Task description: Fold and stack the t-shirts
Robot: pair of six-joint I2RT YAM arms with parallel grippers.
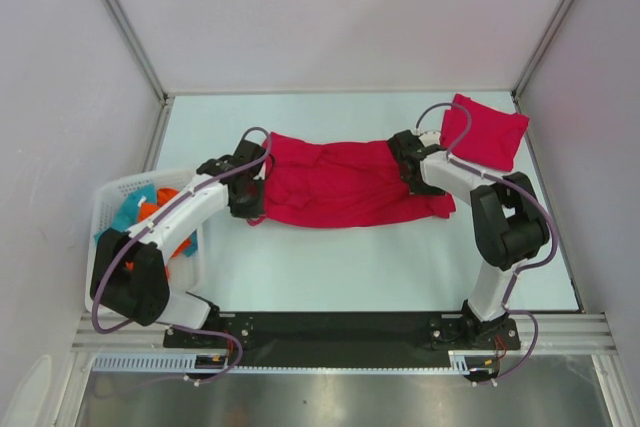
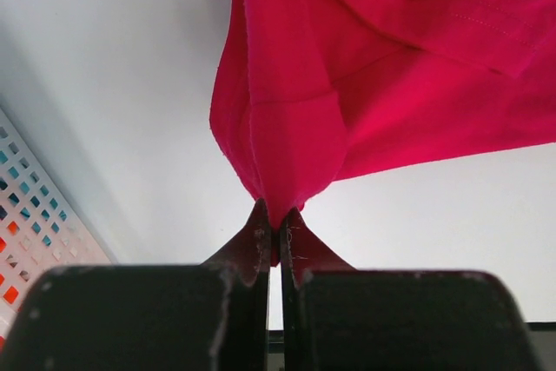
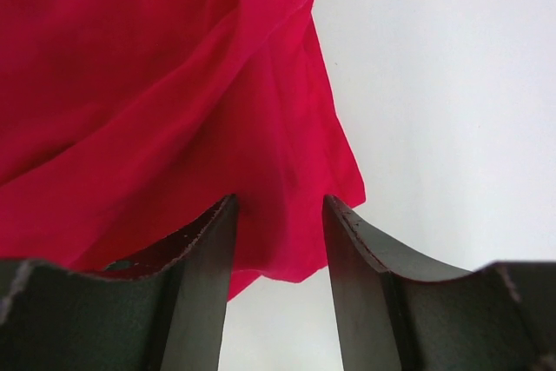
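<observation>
Crimson t-shirt [image 1: 340, 185] lies spread crosswise on the middle of the white table [image 1: 380, 267], rumpled and stretched between the two arms. The left gripper [image 2: 276, 219] has its jaws pressed together on a bunched corner at the shirt's left end, and the cloth fans out of the pinch in folds. The right gripper [image 3: 280, 202] is at the shirt's right end, its jaws standing apart at a middling width with red cloth showing in the gap; neither finger visibly presses the fabric. A second t-shirt [image 1: 485, 132], folded into a compact rectangle, lies near the far right corner of the table, just beyond the right gripper. A white plastic basket [image 1: 105, 197] stands at the table's left edge beside the left arm, holding teal cloth [image 1: 128, 215] and orange cloth [image 1: 160, 215].
</observation>
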